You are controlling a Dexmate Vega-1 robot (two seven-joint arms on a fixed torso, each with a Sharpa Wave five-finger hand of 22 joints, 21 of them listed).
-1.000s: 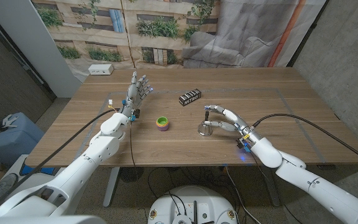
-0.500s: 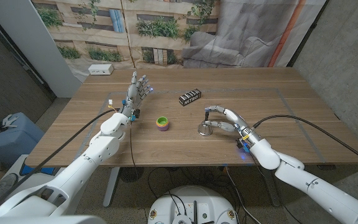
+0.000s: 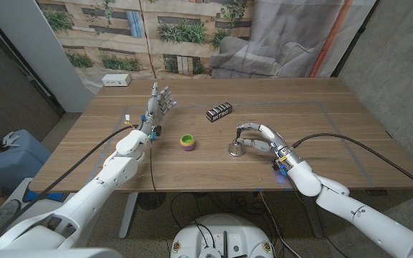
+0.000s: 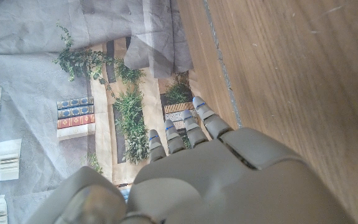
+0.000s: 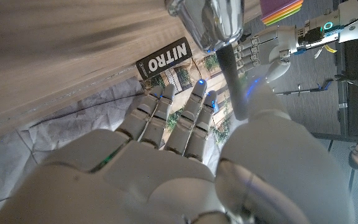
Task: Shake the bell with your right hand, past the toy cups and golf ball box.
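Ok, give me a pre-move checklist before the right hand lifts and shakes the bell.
1. Hold on the handle: the right hand has its thumb and fingers around the bell handle, seen close in the right wrist view. Ok.
2. Bell lifted: its base looks to be on the table. Not ok yet.
3. Room beside the bell: the toy cups stand apart on its left. Ok.
4. Golf ball box: lies farther back, apart from the bell. Ok.
5. Left hand: raised with fingers spread, holding nothing, well away. Ok.
6. Firmness of the grip: cannot tell.
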